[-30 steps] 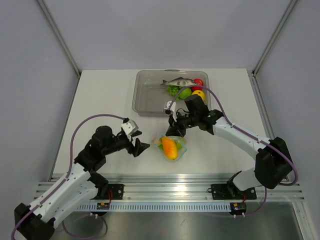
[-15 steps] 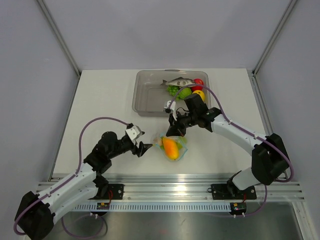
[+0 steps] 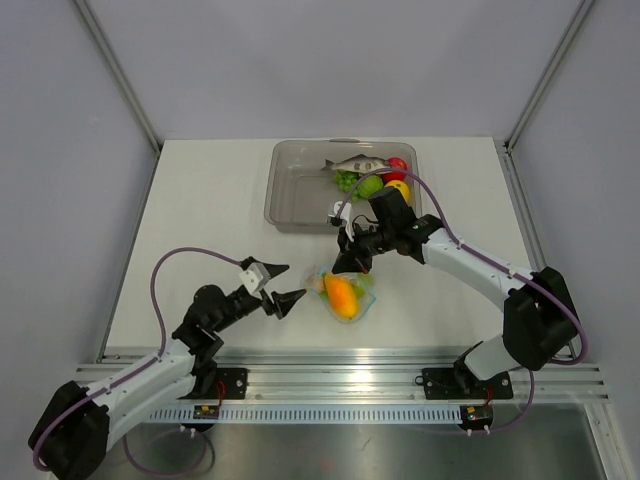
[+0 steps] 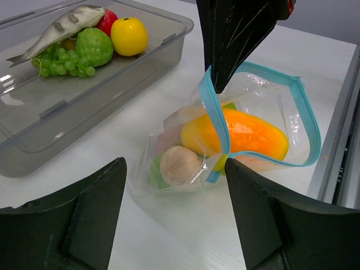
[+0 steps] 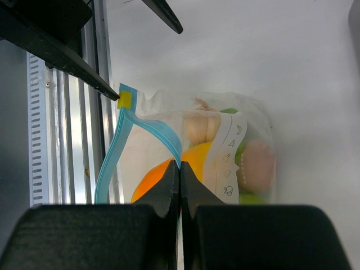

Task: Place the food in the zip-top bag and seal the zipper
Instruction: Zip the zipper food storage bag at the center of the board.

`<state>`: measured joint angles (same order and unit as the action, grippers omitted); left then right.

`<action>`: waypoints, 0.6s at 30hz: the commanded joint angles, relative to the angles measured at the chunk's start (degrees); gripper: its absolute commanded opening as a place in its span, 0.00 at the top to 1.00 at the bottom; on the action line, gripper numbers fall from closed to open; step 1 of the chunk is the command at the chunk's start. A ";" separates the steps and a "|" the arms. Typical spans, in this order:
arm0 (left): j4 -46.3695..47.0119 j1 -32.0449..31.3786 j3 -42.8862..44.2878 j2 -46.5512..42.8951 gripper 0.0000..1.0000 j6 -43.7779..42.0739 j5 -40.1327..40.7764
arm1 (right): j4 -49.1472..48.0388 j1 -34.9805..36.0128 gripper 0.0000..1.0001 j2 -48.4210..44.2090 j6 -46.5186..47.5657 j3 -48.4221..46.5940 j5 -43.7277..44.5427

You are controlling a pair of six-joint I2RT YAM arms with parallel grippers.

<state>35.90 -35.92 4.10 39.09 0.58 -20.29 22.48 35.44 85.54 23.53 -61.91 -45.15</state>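
On a white table (image 3: 200, 200) enclosed by pale grey walls (image 3: 320, 60), the zip-top bag (image 3: 345, 293) of food (image 4: 247, 132) lies centre frame. The right gripper (image 3: 349, 262) pinches its zipper (image 4: 215, 109); the left gripper (image 3: 283, 284) gapes beside it.

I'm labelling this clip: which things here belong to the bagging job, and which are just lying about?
Job: zip-top bag, zipper, mango and garlic inside, right gripper pinching the zipper, left gripper open.
Lying about: grey tray, fish, grapes, yellow fruit.
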 commanded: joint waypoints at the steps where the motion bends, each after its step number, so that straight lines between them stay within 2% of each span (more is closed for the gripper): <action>1: 8.83 -0.55 -0.67 1.51 0.27 0.83 0.17 | -0.15 -0.72 1.00 -0.11 0.20 -2.78 -1.09; 8: 12.35 -0.73 -2.52 2.92 0.31 0.65 1.14 | 0.72 -0.72 1.00 -0.20 0.03 -3.04 -0.73; 13: 21.04 -0.73 -6.82 0.20 0.31 3.02 1.93 | 1.25 -0.72 1.00 -0.28 -0.06 -3.39 -0.73; 15: 19.32 -0.82 -7.27 -2.08 0.30 2.33 0.79 | 1.86 -0.72 1.00 -0.28 -0.15 -3.57 -0.56; 18: 16.32 -2.13 -5.68 0.19 0.31 1.00 -1.75 | 1.86 -0.72 1.00 -0.55 -0.15 -3.66 -0.47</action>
<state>48.82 -36.97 3.16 37.87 2.87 -20.16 23.94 35.22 85.54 23.38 -62.83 -45.10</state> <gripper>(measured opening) 0.693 0.011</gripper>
